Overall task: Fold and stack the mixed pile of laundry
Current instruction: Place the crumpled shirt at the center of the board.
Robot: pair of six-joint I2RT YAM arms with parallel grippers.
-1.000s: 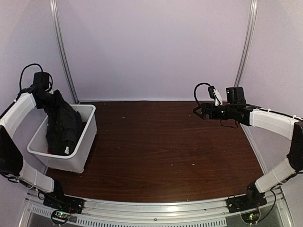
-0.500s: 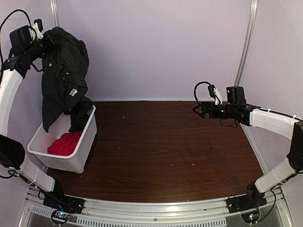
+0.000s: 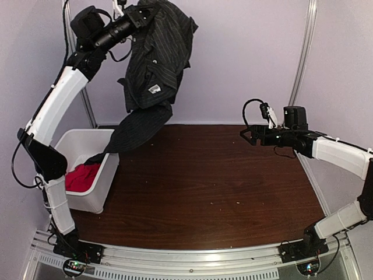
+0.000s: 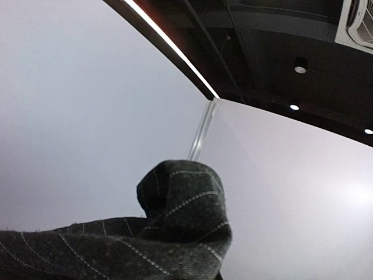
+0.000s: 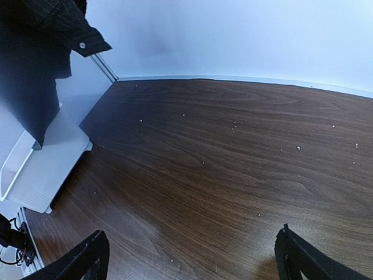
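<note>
L claw (image 3: 144, 11) clamped on shirt (image 3: 157, 58), held high to pull it clear of bin (image 3: 87, 201) — tail end trails inside, beside red tee (image 3: 81, 175). R claw (image 3: 246, 135) apart over worktop (image 3: 215, 181) — prob. waiting.

Overhead, two wrists; shirt (image 3: 158, 55) in all

Premises: a robotics laboratory test cell. A left arm (image 3: 58, 105) and a right arm (image 3: 338, 153) are bolted to an aluminium rail (image 3: 192, 256) at the edge of a wood-grain table (image 3: 210, 175). Pale panels (image 3: 233, 58) on metal posts (image 3: 303, 52) enclose it, and recessed spotlights (image 4: 300, 65) sit in a dark ceiling (image 4: 280, 35).
</note>
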